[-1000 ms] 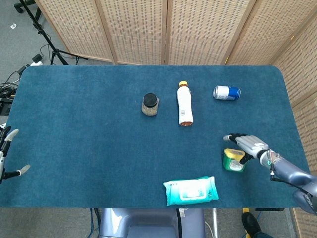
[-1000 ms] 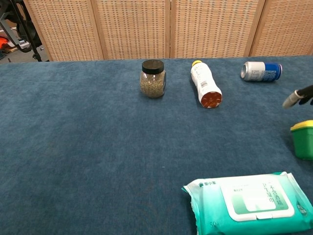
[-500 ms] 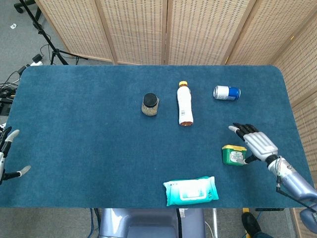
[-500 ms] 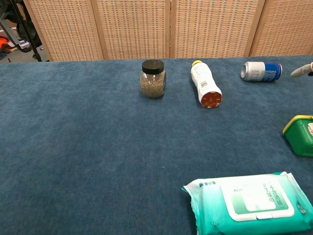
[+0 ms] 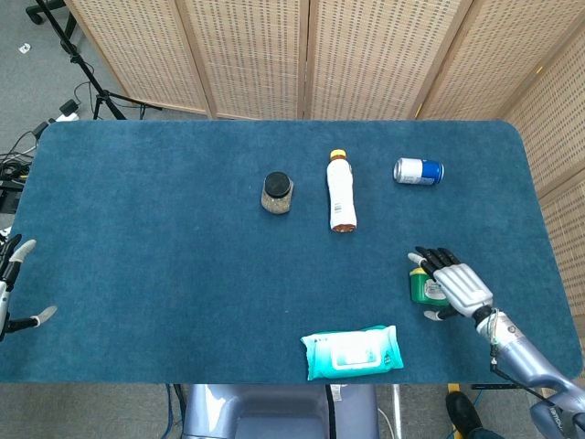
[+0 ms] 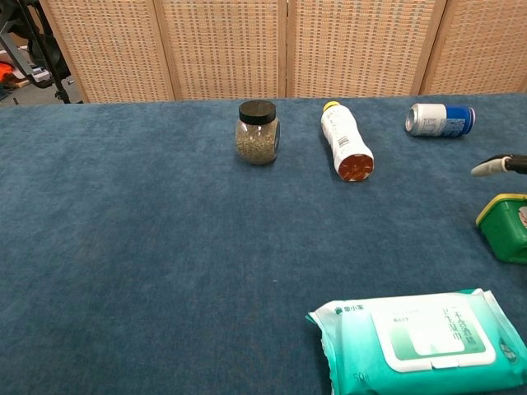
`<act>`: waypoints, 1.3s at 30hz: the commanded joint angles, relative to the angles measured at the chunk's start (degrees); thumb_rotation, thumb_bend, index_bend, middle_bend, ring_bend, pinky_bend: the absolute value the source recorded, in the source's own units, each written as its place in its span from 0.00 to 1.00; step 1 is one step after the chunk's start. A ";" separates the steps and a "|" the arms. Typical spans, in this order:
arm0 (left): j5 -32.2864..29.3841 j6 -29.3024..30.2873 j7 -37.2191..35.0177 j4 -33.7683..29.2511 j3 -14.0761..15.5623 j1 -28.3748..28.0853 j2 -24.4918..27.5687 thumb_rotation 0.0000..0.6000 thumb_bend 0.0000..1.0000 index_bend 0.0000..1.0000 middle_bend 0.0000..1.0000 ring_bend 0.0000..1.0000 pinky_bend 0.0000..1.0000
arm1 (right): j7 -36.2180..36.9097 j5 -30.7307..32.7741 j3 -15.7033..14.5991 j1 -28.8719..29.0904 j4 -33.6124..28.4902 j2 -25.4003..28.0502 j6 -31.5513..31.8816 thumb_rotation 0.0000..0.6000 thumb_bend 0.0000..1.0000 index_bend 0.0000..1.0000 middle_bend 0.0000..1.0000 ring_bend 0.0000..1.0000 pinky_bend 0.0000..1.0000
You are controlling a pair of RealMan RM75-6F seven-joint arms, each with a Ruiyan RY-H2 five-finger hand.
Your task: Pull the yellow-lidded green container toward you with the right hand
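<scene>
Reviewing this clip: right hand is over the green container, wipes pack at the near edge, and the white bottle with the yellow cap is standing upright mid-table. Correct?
Not quite. The white bottle is lying on its side, yellow cap pointing away from the robot; the chest view shows its brown base facing the camera. The rest holds: the right hand is over the green container, and the wipes pack is at the near edge.

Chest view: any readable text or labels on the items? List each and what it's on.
Wipes pack: printed characters on the lid label, too blurred to read.
White bottle: label print too small to read.
Blue and silver can: no legible brand.
Jar and green container: no text visible.
</scene>
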 commanded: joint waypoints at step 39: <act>-0.18 -0.85 0.71 -0.07 0.12 -0.39 -0.21 1.00 0.00 0.00 0.00 0.00 0.00 | 33.28 -11.18 -6.33 17.72 -8.57 17.09 -22.14 1.00 1.00 0.53 0.51 0.46 0.38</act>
